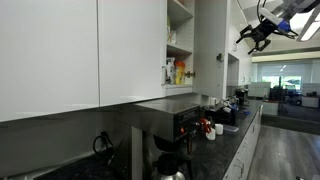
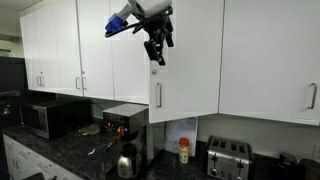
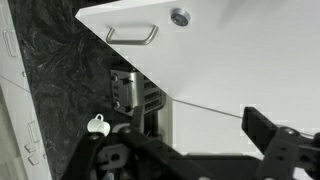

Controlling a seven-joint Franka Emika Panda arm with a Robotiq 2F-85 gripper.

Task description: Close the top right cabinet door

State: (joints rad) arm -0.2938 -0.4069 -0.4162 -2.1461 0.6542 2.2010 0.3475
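Note:
The top right cabinet door (image 1: 210, 45) is a tall, narrow, glossy white panel. It stands swung open, and the shelves behind it show. In an exterior view it faces the camera (image 2: 190, 60), with a slim silver handle (image 2: 158, 95) near its lower corner. My gripper (image 2: 157, 45) is open and empty. It hangs high up in front of the handle-side edge of the door, above the handle. In an exterior view it is out in the room, apart from the door (image 1: 257, 33). The wrist view shows the white panel (image 3: 215, 55) and its handle (image 3: 132, 35) beyond my open fingers (image 3: 190, 150).
Bottles (image 1: 178, 72) stand on the open shelf. On the dark counter below are a coffee machine (image 2: 125, 122), a kettle (image 2: 127, 162), a toaster (image 2: 228, 158), a microwave (image 2: 45, 118) and a bottle (image 2: 183, 150). Closed white doors (image 2: 270, 55) flank the open one.

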